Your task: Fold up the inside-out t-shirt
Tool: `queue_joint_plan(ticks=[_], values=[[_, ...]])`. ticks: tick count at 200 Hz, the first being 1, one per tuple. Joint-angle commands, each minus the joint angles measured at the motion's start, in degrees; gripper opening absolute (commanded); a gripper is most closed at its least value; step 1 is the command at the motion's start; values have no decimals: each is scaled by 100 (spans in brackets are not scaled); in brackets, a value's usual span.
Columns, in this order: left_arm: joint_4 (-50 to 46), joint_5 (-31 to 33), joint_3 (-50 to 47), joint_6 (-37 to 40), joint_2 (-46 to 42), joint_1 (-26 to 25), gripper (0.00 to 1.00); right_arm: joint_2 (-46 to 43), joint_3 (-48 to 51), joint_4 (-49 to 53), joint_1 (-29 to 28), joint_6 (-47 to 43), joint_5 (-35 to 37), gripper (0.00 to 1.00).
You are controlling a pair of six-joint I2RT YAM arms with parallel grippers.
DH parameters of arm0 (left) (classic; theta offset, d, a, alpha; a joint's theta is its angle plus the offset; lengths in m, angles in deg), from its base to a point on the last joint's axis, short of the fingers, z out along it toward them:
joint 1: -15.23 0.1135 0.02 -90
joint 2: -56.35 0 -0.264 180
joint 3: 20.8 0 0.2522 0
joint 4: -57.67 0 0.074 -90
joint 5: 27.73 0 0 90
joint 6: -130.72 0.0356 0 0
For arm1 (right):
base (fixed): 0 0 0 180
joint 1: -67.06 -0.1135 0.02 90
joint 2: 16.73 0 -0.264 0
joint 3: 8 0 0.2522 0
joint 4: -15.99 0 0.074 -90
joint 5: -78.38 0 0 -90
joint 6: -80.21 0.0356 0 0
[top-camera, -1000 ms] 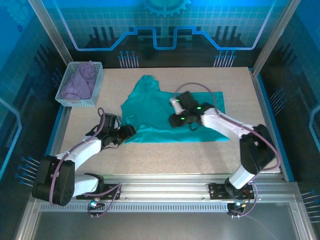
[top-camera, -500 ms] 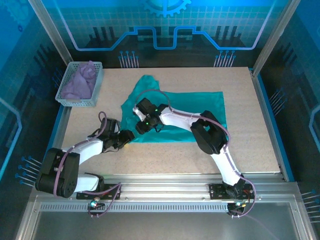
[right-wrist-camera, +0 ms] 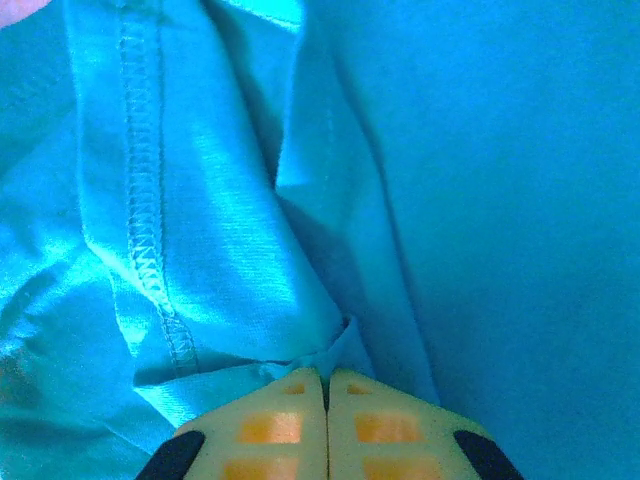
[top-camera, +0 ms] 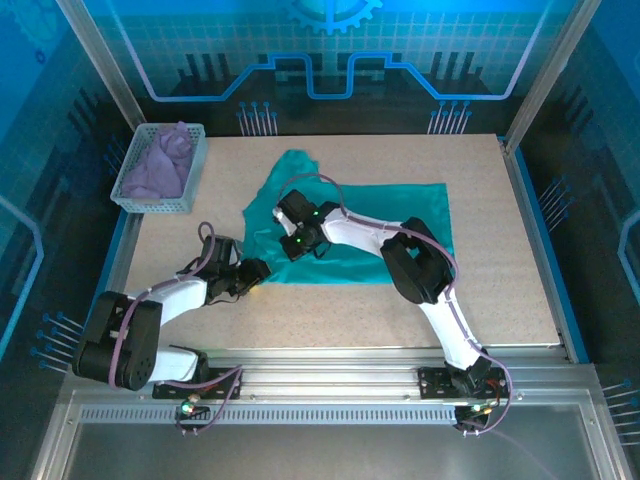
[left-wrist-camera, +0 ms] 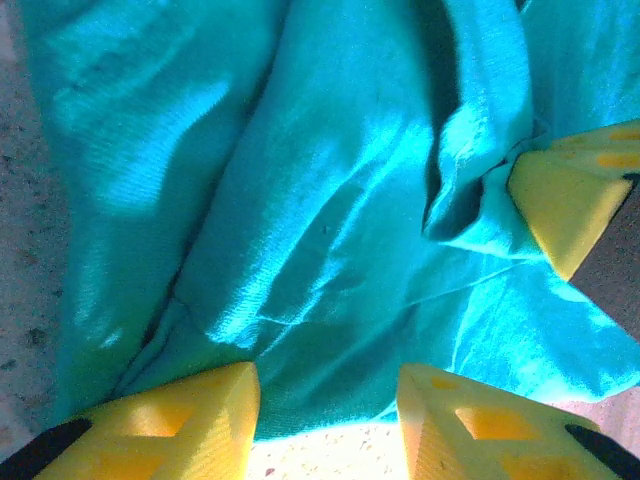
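Teal-green t-shirt (top-camera: 400,215) lies spread on the speckled table (top-camera: 500,290), roughly at its middle, with one sleeve or corner poking up toward the far side and its left portion rumpled into folds. From the top camera I see my right arm reaching across the shirt to that rumpled left portion, where the right gripper (top-camera: 295,242) sits low on the fabric. On the right wrist view its yellow fingers (right-wrist-camera: 290,420) are pressed together, with a small pleat of cloth beside a stitched hem caught at their tips.

My left gripper (top-camera: 260,268) is at the shirt's near-left edge, just beside the right one. On the left wrist view its fingers (left-wrist-camera: 190,410) stand spread apart, pinching nothing; wrinkled fabric lies ahead of them and a strip of bare table shows between them.

At the far-left corner of the table a white mesh basket (top-camera: 190,195) holds a lavender cloth (top-camera: 155,165), well apart from the shirt.
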Motion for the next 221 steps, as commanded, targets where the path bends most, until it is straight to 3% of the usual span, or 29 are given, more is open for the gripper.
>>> queue_joint_plan(ticks=[1, 52, 107, 136, 189, 221], values=[[-214, -41, -201, 18, 176, 25, 42, -248, 44, -58, 209, 182, -226, 5], [-316, -15, -221, -35, 132, 25, 42, -425, 343, -455, 520, 508, -829, 6], [-315, -11, -250, -63, 123, 25, 42, -406, 355, -500, 829, 759, -986, 7], [-291, -11, -249, -68, 158, 25, 41, -366, 281, -413, 920, 819, -1117, 12], [-290, -20, -257, -50, 141, 25, 41, -445, 40, 189, 968, 604, -440, 16], [-285, -25, -252, -54, 123, 25, 41, -981, 536, 107, 854, 328, 132, 23]])
